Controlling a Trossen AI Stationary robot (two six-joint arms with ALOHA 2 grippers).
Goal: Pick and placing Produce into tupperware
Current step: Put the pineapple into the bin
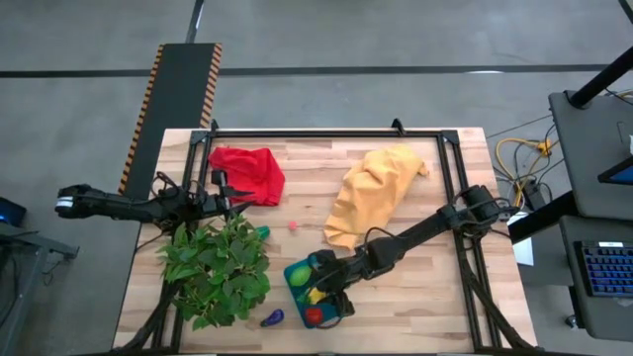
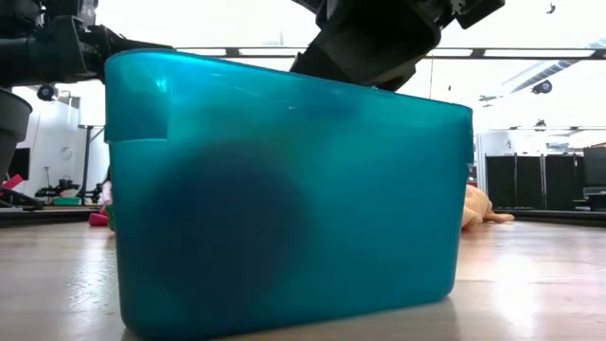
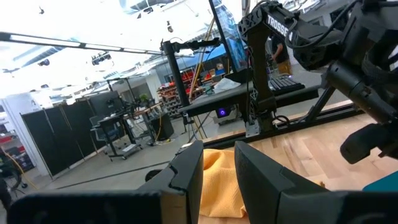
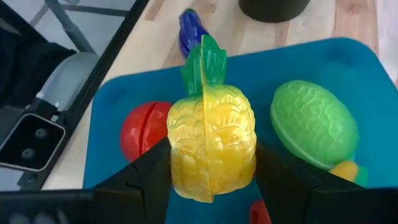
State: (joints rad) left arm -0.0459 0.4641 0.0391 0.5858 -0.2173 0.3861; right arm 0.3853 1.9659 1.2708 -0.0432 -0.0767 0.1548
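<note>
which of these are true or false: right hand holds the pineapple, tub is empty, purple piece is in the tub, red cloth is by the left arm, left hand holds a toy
1. The right hand holds the toy pineapple over the blue tub. True.
2. The tub is empty. False: a red piece and a green piece lie in it.
3. The purple piece is in the tub. False: it lies on the table beside the tub.
4. The red cloth lies near the left arm. True.
5. The left hand holds a toy. False: nothing sits between its fingers.
</note>
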